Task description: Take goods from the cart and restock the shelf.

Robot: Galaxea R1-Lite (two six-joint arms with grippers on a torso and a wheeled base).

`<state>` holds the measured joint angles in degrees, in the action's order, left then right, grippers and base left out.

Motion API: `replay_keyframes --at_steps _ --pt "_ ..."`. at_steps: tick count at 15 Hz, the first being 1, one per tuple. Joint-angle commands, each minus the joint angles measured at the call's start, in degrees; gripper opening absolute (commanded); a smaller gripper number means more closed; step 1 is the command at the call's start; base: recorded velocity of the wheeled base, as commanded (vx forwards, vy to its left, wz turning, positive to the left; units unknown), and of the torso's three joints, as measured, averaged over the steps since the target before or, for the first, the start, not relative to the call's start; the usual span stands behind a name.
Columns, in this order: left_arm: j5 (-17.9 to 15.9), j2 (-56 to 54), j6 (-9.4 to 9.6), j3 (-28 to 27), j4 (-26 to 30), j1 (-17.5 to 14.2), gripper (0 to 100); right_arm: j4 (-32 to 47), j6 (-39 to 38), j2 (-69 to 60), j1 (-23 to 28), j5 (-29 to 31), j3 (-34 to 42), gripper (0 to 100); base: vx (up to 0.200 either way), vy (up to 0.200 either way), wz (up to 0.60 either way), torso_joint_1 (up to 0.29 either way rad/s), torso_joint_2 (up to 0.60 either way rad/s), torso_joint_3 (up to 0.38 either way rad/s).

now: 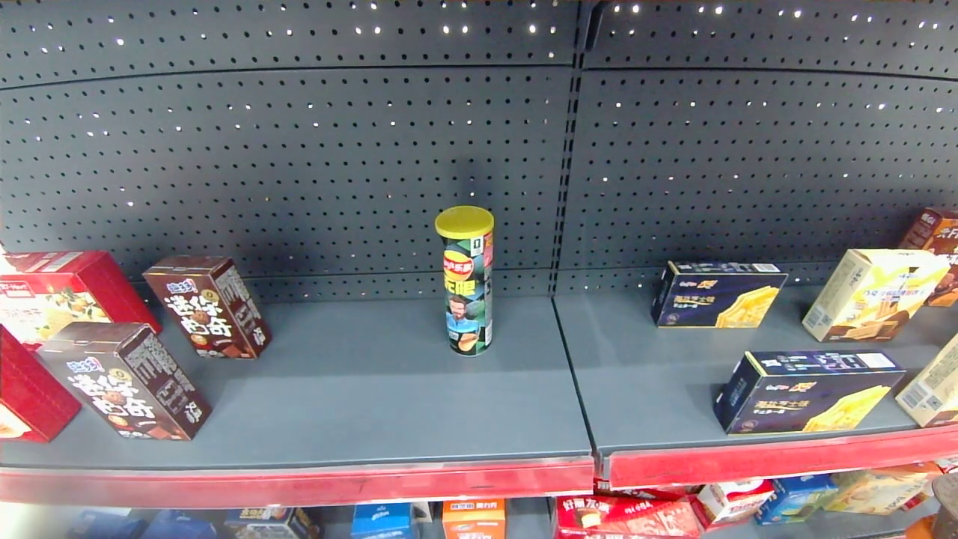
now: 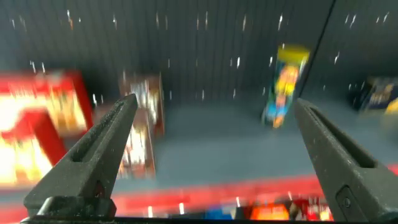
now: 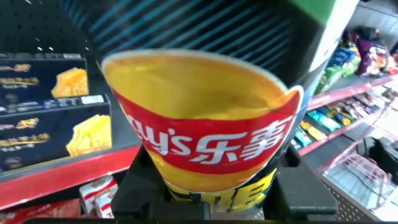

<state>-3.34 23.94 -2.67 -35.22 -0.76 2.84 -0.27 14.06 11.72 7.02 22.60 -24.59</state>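
While looking through the right wrist camera: seeing a chip can [image 3: 205,143], yellow with a red band, sitting hard against the lens and being gripped by the right gripper [image 3: 217,196], with dark fingers [image 3: 140,190] pressing in on either side of its lower body. Noting the wire cart [image 3: 367,177] lying below and off to one side of that can, with stocked aisle shelving beyond.

Seeing, from the head camera, a shelved chip can [image 1: 464,281] standing upright on the grey shelf [image 1: 374,397], yellow lid up. Sitting toward the back of the board, near the seam between the two shelf sections and just in front of the pegboard back panel [image 1: 299,150]. Standing well apart from the boxes on both sides.

Recording the left gripper [image 2: 214,106] hanging in front of the shelf, facing the board, with fingers [image 2: 99,155] spread wide and holding nothing.

Logging neighbours, working outward:
- two brown boxes [image 1: 208,305] sitting tilted on the left part of the board, one nearer the front edge
- red boxes [image 1: 52,288] lying beyond them at the far left
- two dark blue boxes [image 1: 715,293] lying on the right section, one behind the other
- cream boxes [image 1: 872,293] sitting farther right

Noting a red price rail [image 1: 299,483] running along the shelf's front edge, and mixed packets [image 1: 471,518] showing on the level below.
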Motion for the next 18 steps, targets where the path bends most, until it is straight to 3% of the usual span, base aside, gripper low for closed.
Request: replay_keyframes --at_steps 1,2,5,6,8,9,11,12,14,16,18 --pt "-0.09 12.44 2.67 -8.29 0.14 0.15 100 1.15 -0.08 0.15 -2.19 -0.01 -1.52 0 0.0 0.0 0.0 0.0 0.0 0.0" --pt "-0.09 15.43 5.57 -10.05 0.14 0.15 100 1.5 -0.08 0.5 -5.18 -0.01 -1.87 0 0.0 0.0 0.0 0.0 0.0 0.0" --pt "-1.49 19.48 6.19 -10.4 -0.47 1.03 100 1.76 0.18 4.02 -9.48 0.51 -6.17 0 0.0 0.0 0.0 0.0 0.0 0.0" --pt "-3.69 20.97 5.57 -10.13 -0.91 2.43 100 1.76 0.18 6.21 -8.34 0.95 -8.02 0 0.0 0.0 0.0 0.0 0.0 0.0" --pt "-5.62 25.36 -0.49 -9.43 -4.17 2.87 100 1.76 0.18 8.24 -4.82 1.22 -8.81 0 0.0 0.0 0.0 0.0 0.0 0.0" --pt "-6.59 27.56 -1.55 -8.11 -8.3 2.87 100 1.76 0.18 8.41 -3.86 1.22 -8.72 0 0.0 0.0 0.0 0.0 0.0 0.0" --pt "-11.34 30.37 -0.76 -5.56 -12.96 2.87 100 1.85 0.18 7.44 0.45 1.22 -8.11 0 0.0 0.0 0.0 0.0 0.0 0.0" --pt "-14.59 32.84 0.74 -5.3 -13.31 3.05 100 3.96 0.09 5.34 1.59 1.22 -8.19 0 0.0 0.0 0.0 0.0 0.0 0.0" --pt "-16.79 35.56 4.52 -2.49 -13.57 5.51 100 8.88 -0.26 2.7 1.5 1.13 -8.37 0 0.0 0.0 0.0 0.0 0.0 0.0" --pt "-18.81 38.46 5.75 -0.82 -14.27 5.77 100 10.38 -0.26 0.77 1.42 0.95 -7.76 0 0.0 0.0 0.0 0.0 0.0 0.0" --pt "-20.92 40.48 5.75 -0.2 -15.06 5.86 100 10.29 -0.17 -0.47 1.42 0.87 -6.0 0 0.0 0.0 0.0 0.0 0.0 0.0"
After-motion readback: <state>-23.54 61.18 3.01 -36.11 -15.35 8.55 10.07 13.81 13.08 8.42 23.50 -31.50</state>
